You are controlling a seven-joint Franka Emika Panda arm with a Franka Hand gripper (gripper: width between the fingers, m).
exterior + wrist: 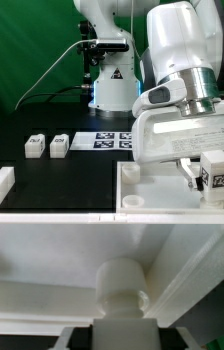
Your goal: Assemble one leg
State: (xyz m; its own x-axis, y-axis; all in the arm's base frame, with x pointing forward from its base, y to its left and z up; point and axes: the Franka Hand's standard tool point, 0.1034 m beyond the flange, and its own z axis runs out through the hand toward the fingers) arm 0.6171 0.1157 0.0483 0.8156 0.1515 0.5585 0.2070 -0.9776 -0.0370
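My gripper (204, 166) is low at the exterior view's right, over the large white tray (128, 183). It is shut on a white leg (213, 173) whose black-and-white tag faces the camera. In the wrist view the gripper (124, 335) clamps the leg (122, 286) between its fingers (72, 338). The leg's rounded end is at the mouth of a round socket in the tray, close to a raised rim (185, 274) at a corner; I cannot tell if it touches. Two more tagged legs (34, 147) (59, 146) stand side by side on the black table at the left.
The marker board (112, 140) lies flat behind the tray, in front of the arm's base (110, 92). A further white part (5, 181) shows at the left edge. A green curtain closes off the back.
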